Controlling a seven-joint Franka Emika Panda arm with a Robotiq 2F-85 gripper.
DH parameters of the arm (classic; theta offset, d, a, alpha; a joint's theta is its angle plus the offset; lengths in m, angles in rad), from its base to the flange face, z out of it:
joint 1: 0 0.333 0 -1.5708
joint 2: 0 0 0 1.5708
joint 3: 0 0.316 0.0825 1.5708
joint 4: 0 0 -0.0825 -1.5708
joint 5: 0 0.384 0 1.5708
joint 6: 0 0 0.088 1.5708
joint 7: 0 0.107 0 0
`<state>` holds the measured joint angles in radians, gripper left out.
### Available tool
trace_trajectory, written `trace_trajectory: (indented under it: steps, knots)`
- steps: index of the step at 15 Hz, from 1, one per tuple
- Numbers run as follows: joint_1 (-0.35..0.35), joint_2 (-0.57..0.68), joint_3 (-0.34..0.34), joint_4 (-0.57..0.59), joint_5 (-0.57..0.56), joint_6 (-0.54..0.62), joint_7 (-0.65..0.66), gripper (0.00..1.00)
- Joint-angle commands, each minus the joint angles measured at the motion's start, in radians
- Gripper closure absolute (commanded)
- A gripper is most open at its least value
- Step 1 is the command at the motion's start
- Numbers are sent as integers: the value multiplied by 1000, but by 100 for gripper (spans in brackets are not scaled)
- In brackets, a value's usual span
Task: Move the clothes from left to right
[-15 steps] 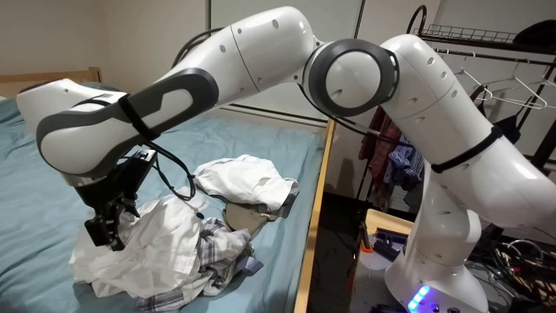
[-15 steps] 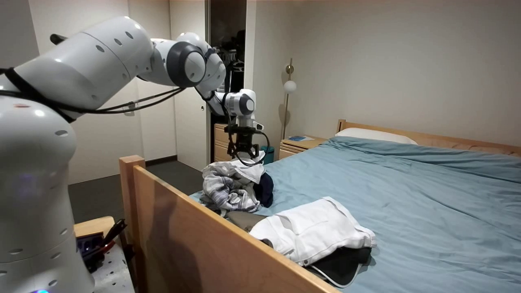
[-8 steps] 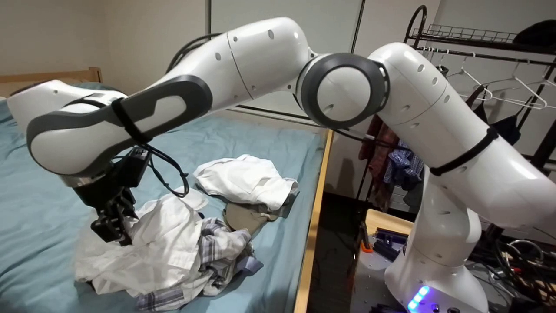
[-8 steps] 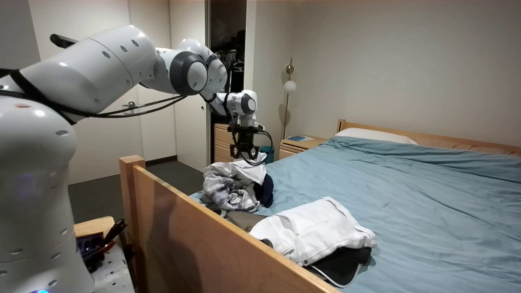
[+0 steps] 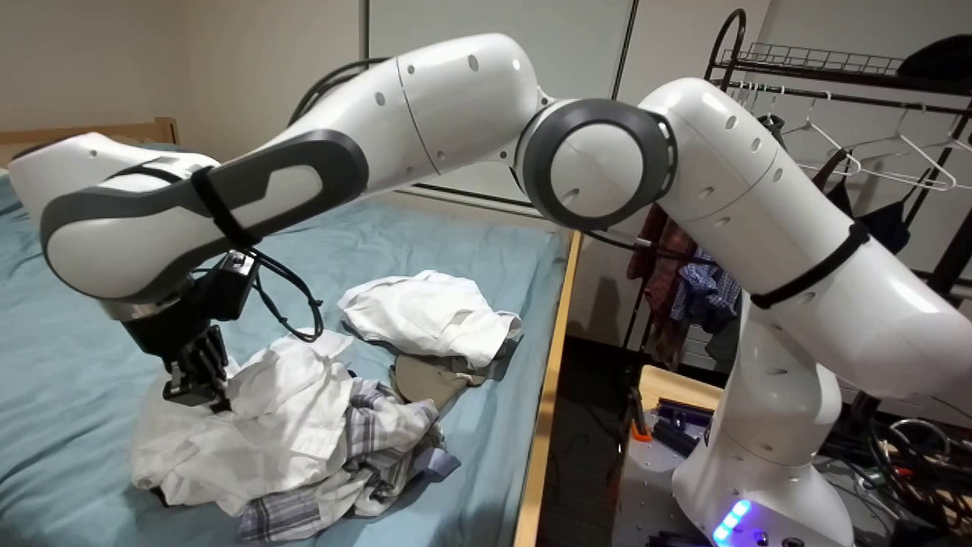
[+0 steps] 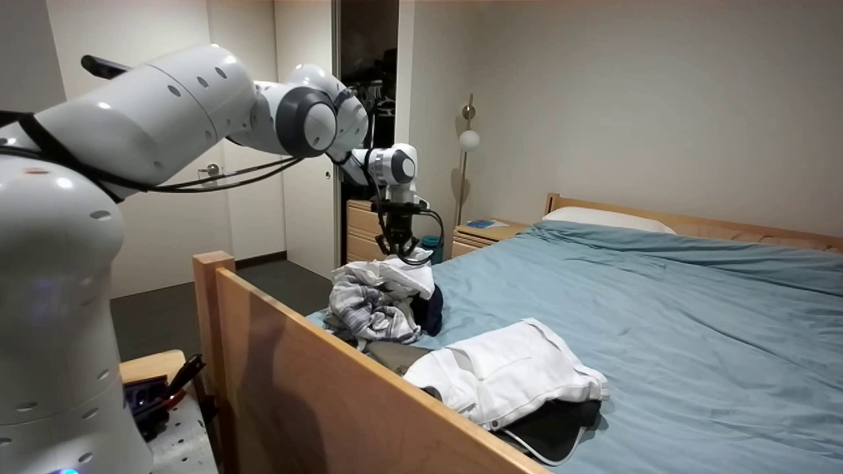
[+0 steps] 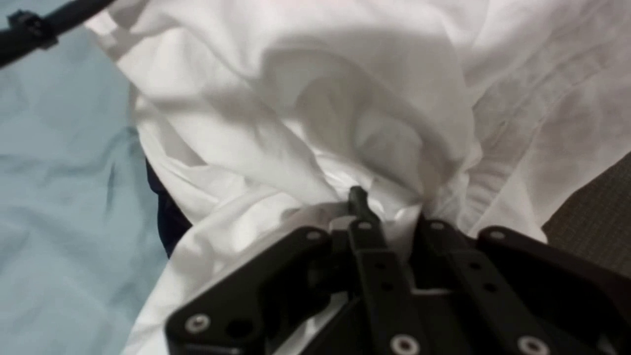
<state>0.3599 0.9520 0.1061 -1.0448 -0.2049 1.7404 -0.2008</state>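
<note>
End effector (image 7: pixel 395 218): pinching white garment (image 5: pixel 262 433) by a fold.
Plaid shirt (image 5: pixel 384 422): probably risking drag, calling for slow lifting.

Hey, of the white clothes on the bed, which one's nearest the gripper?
The crumpled white one heaped with the grey plaid shirt: the gripper is closed on this one. The flatter white one, overlapping a tan garment, lies farther off.

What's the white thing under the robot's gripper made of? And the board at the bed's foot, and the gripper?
White garment: soft, dull cloth, maybe cotton; it crumples into loose folds.
Footboard: looks like wood, smooth and slightly shiny; it's honey-coloured with faint grain.
Gripper: hard, black, mostly dull, maybe metal or plastic; its round screws look like shiny metal.
</note>
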Motion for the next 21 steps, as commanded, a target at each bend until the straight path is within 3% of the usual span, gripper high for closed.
trace_trajectory:
  steps: [1,8,21]
  knots:
    - [-11,-28,-3,-7,-2,11,-7,95]
    - [-40,-192,-37,-150,2,75,60,92]
    - [-194,-699,-127,-742,42,111,520,92]
